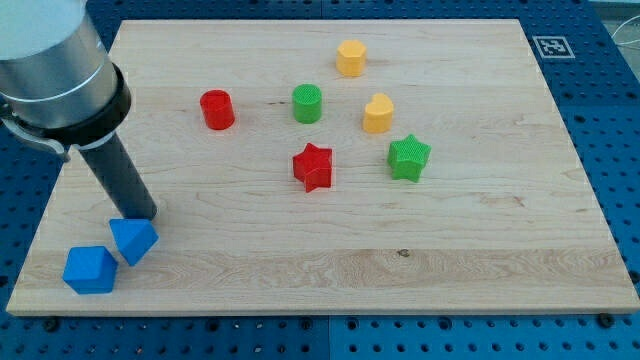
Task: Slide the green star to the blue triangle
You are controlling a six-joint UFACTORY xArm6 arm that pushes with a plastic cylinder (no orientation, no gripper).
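Observation:
The green star [409,157] lies on the wooden board [330,240], right of centre. The blue triangle [133,239] lies near the board's bottom left corner. My tip [143,216] stands just above the blue triangle, touching or nearly touching its upper edge. The rod rises from there toward the view's top left. The green star is far to the right of my tip.
A blue cube-like block [90,269] sits left of the blue triangle. A red star [313,166], a red cylinder [217,109], a green cylinder [307,103] and two yellow blocks [351,58] [378,113] lie around the green star's left and top.

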